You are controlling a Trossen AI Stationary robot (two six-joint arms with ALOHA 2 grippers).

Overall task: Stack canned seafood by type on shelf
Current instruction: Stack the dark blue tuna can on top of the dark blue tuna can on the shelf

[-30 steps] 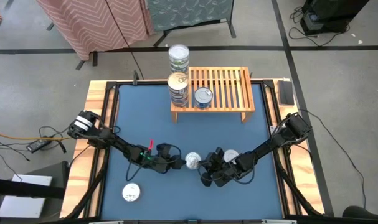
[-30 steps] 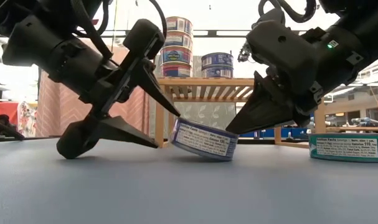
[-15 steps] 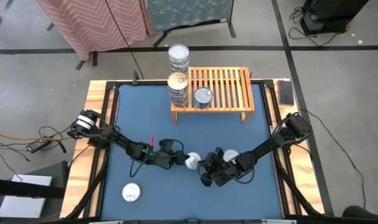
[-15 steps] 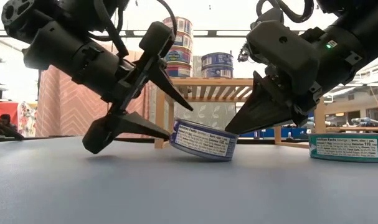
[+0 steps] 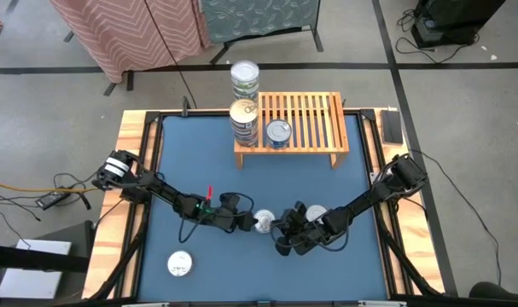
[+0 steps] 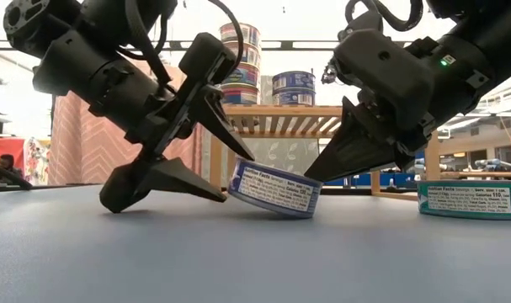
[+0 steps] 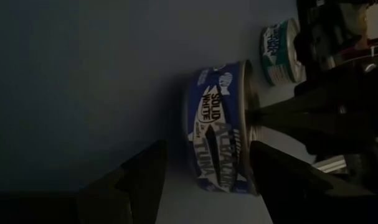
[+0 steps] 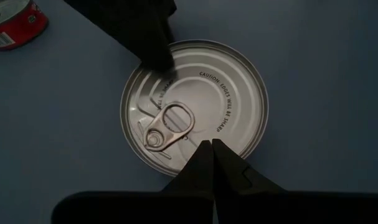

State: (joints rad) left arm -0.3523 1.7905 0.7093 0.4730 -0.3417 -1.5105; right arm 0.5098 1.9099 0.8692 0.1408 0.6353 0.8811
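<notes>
Near the tabletop's front edge, toward the left corner, one silver-topped tin (image 5: 179,265) lies alone, apart from both arms.

Mid-tabletop: blue-labelled tin (image 6: 274,188) sits tilted, its left edge raised off the blue surface. Left wrist view reads "SOLID WHITE ALBACORE TUNA" on its side; low view shows only a nutrition panel with "Calories 110". Right wrist view alone shows the silver lid with pull ring and embossed "CAUTION: EDGES WILL BE SHARP".

Left claw (image 6: 211,150) stands wide: one finger under the tin's raised left edge, the other over its top rim. Not closed on the tin.

Right claw (image 6: 327,167) is pinched closed, empty, tip pressing on the tin's right rim.

Teal-labelled tin (image 6: 471,199) rests flat just right of the right claw; red tin (image 8: 14,23) appears only in the right wrist view.

Far side: shelf (image 5: 305,119) carries a tin stack (image 5: 244,122) at its left end and a stack of two blue tins (image 5: 278,132) beside it. A taller stack (image 5: 245,79) stands behind the shelf's left end.
</notes>
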